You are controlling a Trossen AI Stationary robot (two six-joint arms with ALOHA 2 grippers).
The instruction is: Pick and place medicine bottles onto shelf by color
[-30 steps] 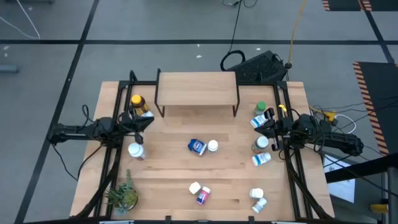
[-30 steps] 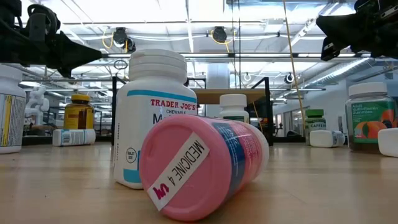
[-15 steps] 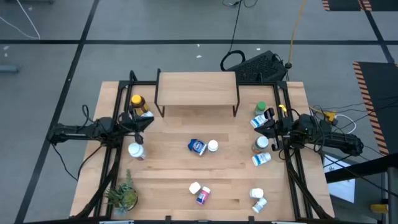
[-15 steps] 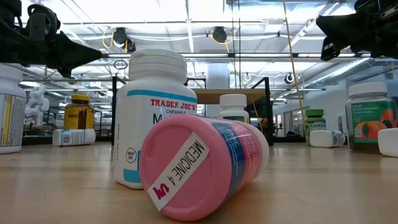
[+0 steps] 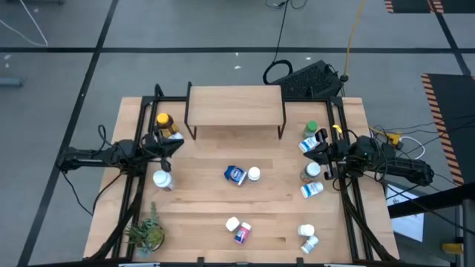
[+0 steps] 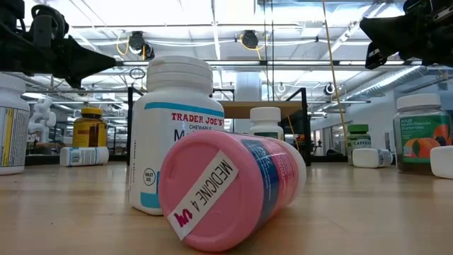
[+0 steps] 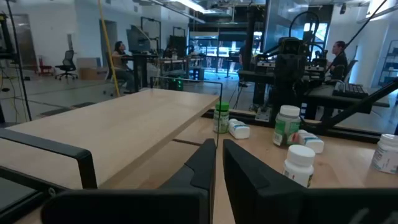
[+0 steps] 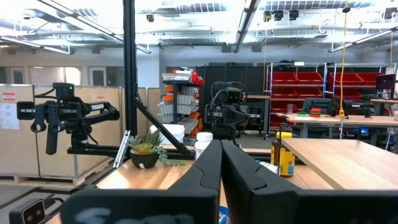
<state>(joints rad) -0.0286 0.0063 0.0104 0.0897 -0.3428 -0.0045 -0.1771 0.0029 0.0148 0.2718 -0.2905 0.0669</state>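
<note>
- At low-view level, pink bottle [image 6: 226,190] lying on its side up close, blocking much of the surface [image 6: 368,212] behind; white Trader Joe's bottle [image 6: 177,131] upright just behind it, label partly covered.
- Both arms cropped at the top corners of the low view, only dark links showing.
- From above, small labels impossible to read; some bottles near the right gripper partly masked by it.
- Left gripper [image 5: 172,144] at the left side of the surface, arm stretched level, beside the amber yellow-capped bottle [image 5: 165,122]; fingers [image 7: 202,163] nearly together, only a thin slit between them, nothing held.
- Right gripper [image 5: 320,157] at the right side, arm level, pointing inward among the right-hand bottles; fingers [image 8: 210,167] pressed close, nothing held.
- Shelf [image 5: 235,106] at the far middle of the surface, its top bare.
- Bottles counted from above: about twelve, all on the surface.
- One amber; one white [image 5: 162,179] near the left gripper.
- One blue bottle [image 5: 235,175] and one white-capped one at centre.
- One green-capped bottle [image 5: 311,129] at far right, others clustered around it.
- One potted plant [image 5: 147,234] at the near left corner.
</note>
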